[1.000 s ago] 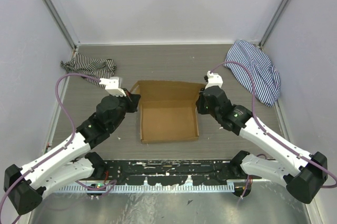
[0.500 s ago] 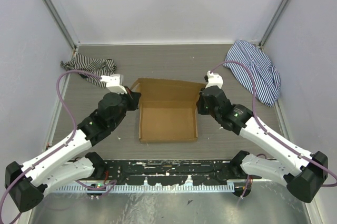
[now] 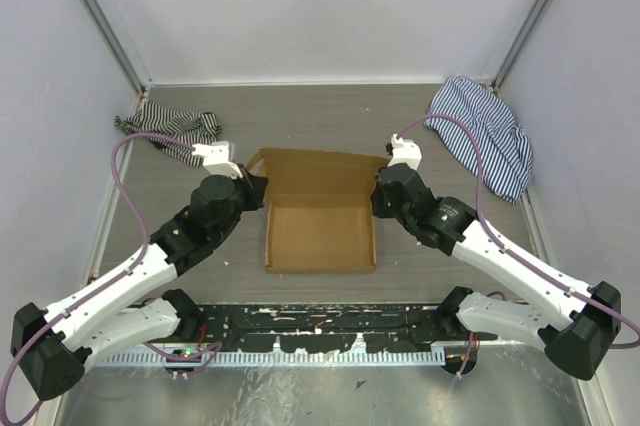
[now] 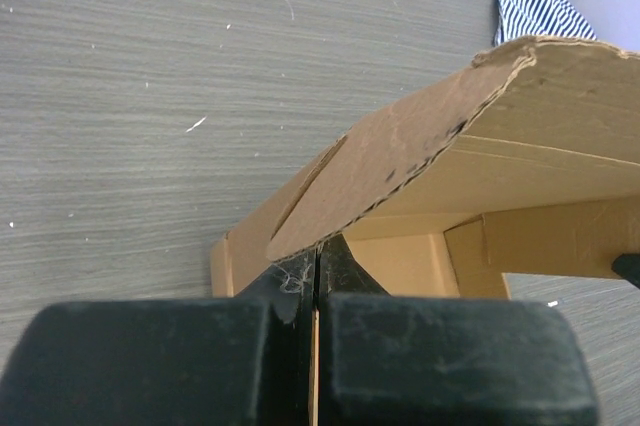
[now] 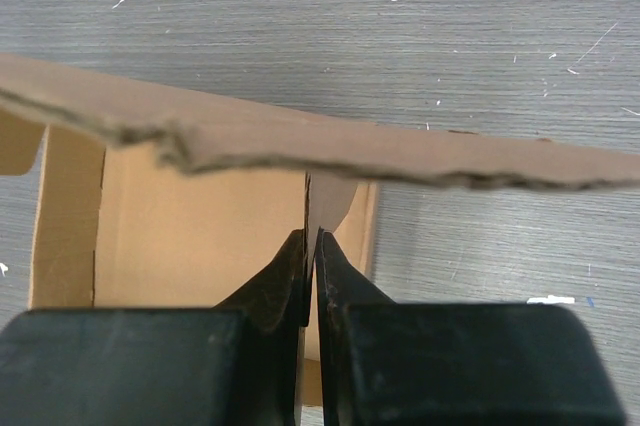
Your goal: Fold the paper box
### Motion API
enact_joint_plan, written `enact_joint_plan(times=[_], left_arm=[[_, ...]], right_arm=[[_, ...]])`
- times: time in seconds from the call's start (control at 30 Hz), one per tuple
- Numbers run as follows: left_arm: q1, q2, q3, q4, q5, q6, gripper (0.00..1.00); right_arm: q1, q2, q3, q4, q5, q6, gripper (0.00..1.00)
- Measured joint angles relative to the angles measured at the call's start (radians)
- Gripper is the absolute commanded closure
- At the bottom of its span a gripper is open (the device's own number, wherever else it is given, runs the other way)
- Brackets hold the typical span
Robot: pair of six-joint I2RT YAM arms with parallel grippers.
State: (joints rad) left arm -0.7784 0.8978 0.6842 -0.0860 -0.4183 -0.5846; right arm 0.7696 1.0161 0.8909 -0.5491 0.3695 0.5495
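The paper box (image 3: 320, 226) lies in the middle of the table (image 3: 320, 111), between the two arms, its shallow tray open upward and its wide lid panel lifted at the far side, tilted rather than flat. In the overhead view the tray's near edge runs roughly parallel to the black rail (image 3: 320, 321) at the front of the table. The left gripper (image 3: 256, 187) meets the box at its far left corner; from the left wrist its fingers (image 4: 345, 264) are pressed together on a thin edge of cardboard (a pale sliver of it shows in the seam between them), with the raised lid arching above and to the right. The right gripper (image 3: 379, 193) meets the far right corner, and from the right wrist its fingers (image 5: 288, 266) are likewise closed on a thin upright side flap, the ragged edge of the lid crossing the view above them and the tray floor showing below it. A dark striped cloth (image 3: 170, 127) lies bunched in the far left corner of the table, well apart from the box, and a blue striped cloth (image 3: 487, 133) lies in the far right corner, beside the right arm's purple cable (image 3: 470, 151).
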Motion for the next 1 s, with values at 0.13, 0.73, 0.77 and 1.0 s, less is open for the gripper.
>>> enact_joint_plan(times=[0.13, 0.73, 0.77, 1.0], left_arm=[[0.002, -0.018, -0.041, 0.007, 0.001, -0.021, 0.98], [0.0, -0.196, -0.168, 0.0, 0.072, -0.098, 0.92], [0.0, -0.203, -0.172, 0.0, 0.073, -0.103, 0.93], [-0.002, -0.198, -0.162, -0.014, 0.068, -0.11, 0.93]], right_arm=[[0.021, 0.001, -0.003, 0.004, 0.026, 0.011, 0.9], [0.1, -0.026, -0.061, 0.03, 0.119, 0.05, 0.91], [0.105, -0.032, -0.067, 0.031, 0.121, 0.054, 0.9], [0.133, -0.041, -0.074, 0.026, 0.142, 0.072, 0.91]])
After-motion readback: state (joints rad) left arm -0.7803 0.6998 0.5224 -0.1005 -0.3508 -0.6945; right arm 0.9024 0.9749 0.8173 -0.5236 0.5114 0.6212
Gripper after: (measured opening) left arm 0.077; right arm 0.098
